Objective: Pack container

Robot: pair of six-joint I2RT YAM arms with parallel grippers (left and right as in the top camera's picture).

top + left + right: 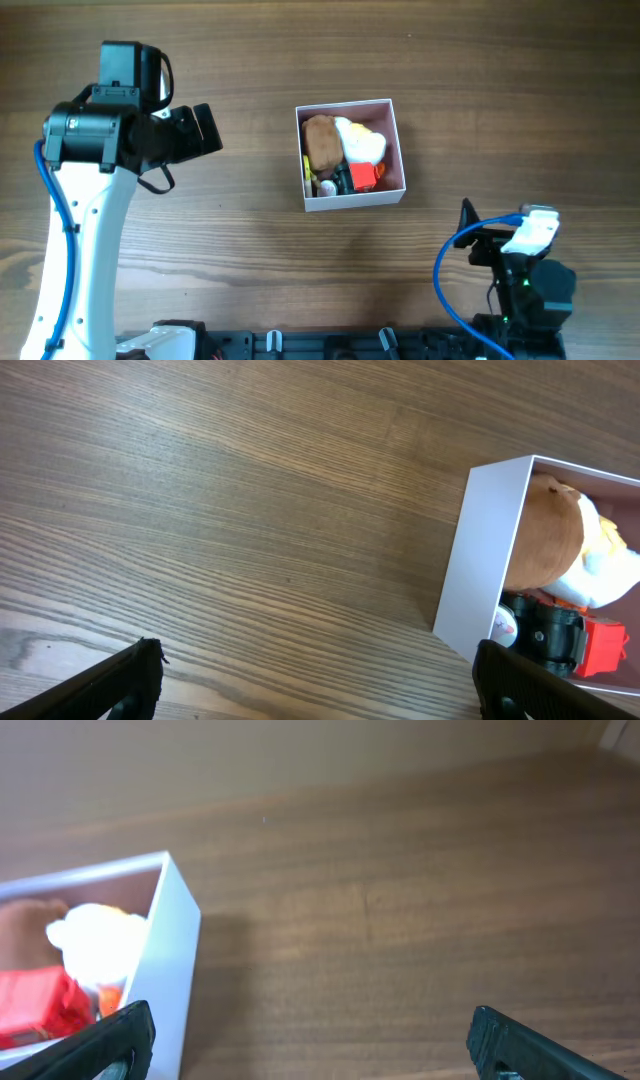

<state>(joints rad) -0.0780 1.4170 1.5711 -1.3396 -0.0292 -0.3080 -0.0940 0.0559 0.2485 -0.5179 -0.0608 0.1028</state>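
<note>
Brown wood-grain tabletop (250,270) fills all three views. Left gripper (318,678) is spread wide: its two dark fingers (112,690) sit at the lower corners of the wrist view with only wood grain between them, gripping nothing. A white corner of the container (355,197) shows at the right of that view. From overhead this gripper hangs at the end of the white-and-black left arm (85,230), to the left of the container and well apart from it, pointing toward it. Right gripper (310,1038) is likewise parted, its fingers (112,1045) at the two lower corners of its wrist view with bare wood between them. The container's white wall shows at the left of that view. From overhead this gripper sits near the lower right of the tabletop, below and to the right of the container and well apart from it, with a blue cable (438,275) looping beside it. The container rests flat on the tabletop a little right of centre; it is square and low-walled, white outside and pink inside (the pink shows on the inner walls). It is crowded. A brown plush (321,142) lies along its left side, with a white plush (360,145) touching it on the right. A red toy (366,177) sits below the white one, and a black piece (344,178) is just beside the red. Some yellowish bits at the lower left are too small to name.
</note>
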